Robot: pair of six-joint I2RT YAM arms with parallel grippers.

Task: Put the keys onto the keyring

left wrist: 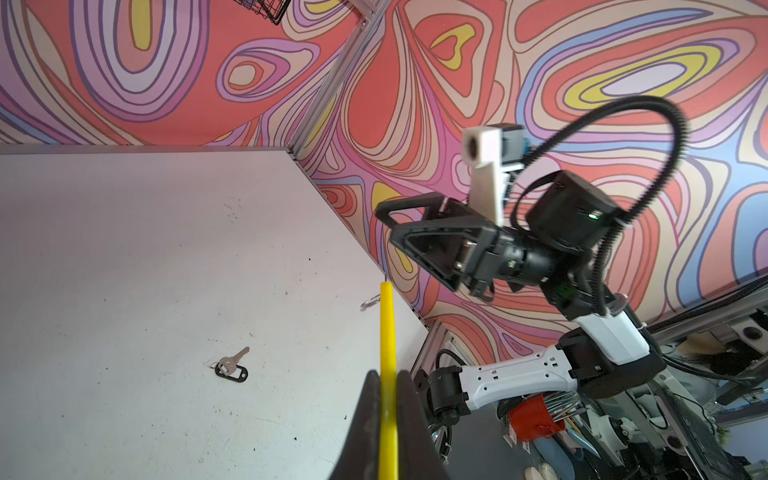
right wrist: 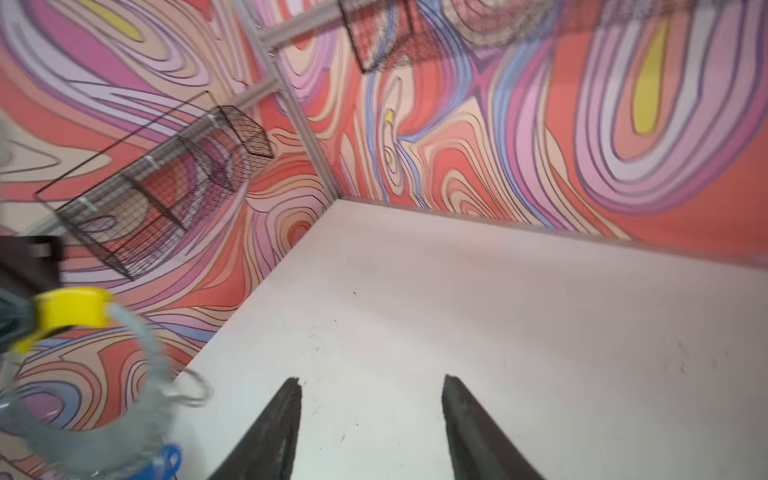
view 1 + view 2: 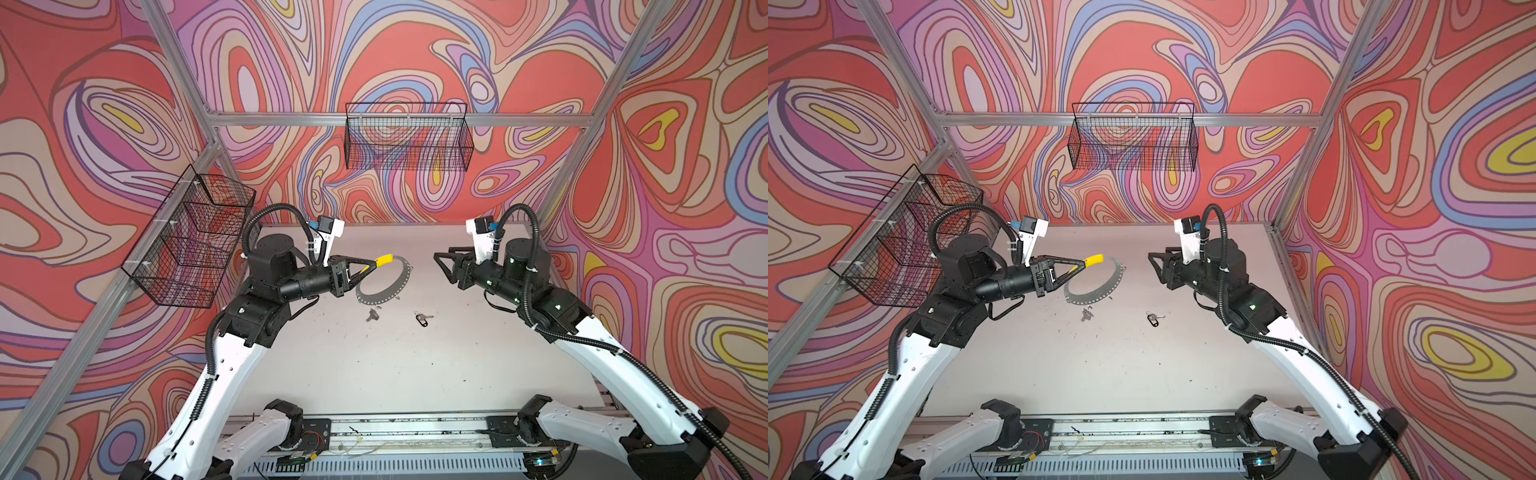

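Observation:
My left gripper (image 3: 374, 264) (image 3: 1084, 264) is shut on the yellow sleeve (image 1: 387, 332) of the keyring (image 3: 376, 297) (image 3: 1090, 297), holding the grey perforated ring tilted above the table. In both top views a small key (image 3: 372, 314) (image 3: 1087, 313) sits at the ring's lower rim. Its blue tag (image 2: 166, 459) shows blurred beside the ring (image 2: 104, 440) in the right wrist view. The key with the black tag (image 3: 422, 319) (image 3: 1154, 319) (image 1: 232, 368) lies flat on the table, right of the ring. My right gripper (image 3: 442, 266) (image 3: 1156, 266) (image 2: 372, 380) is open and empty, off to the ring's right.
The white table (image 3: 395, 374) is walled by patterned panels behind and on both sides. One black wire basket (image 3: 409, 139) hangs on the back wall and another (image 3: 191, 241) on the left wall. Both arm bases stand along the front rail (image 3: 415, 428).

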